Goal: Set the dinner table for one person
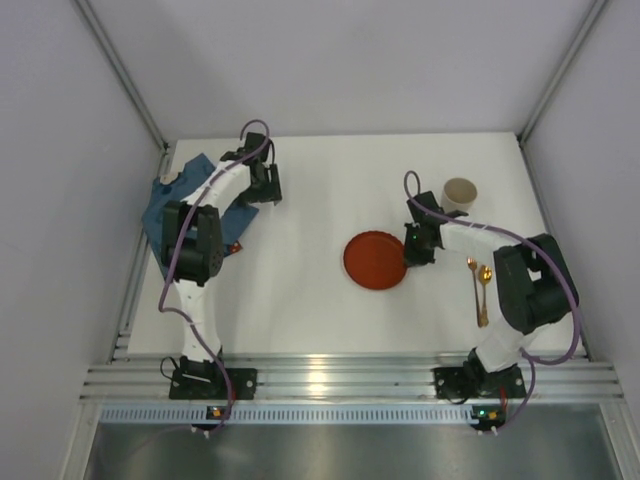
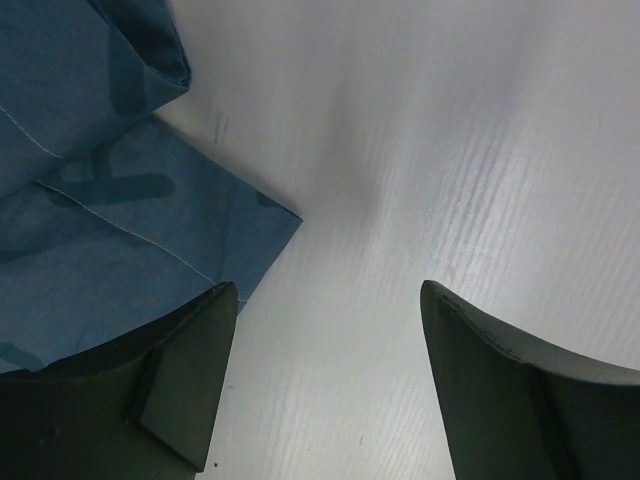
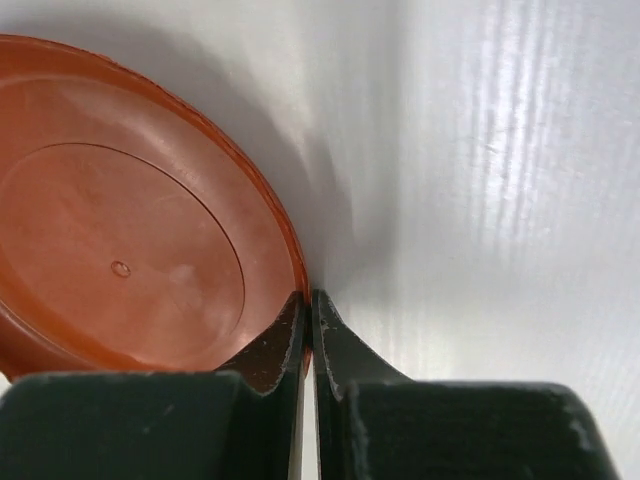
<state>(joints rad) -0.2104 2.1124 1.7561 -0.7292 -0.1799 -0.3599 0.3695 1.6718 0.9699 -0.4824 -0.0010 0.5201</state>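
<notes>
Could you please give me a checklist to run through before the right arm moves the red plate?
1. Right gripper shut at the red plate's right rim: ok.
2. Rim actually pinched between its fingertips: cannot tell; they meet right at the plate's edge.
3. Left gripper open, with nothing between its fingers: ok.
4. Blue cloth spread flat: not ok; it lies folded over at the dinner table's far-left corner.
5. Cup upright and apart from the plate: ok.
6. Two golden utensils lying side by side, right of the plate: ok.
</notes>
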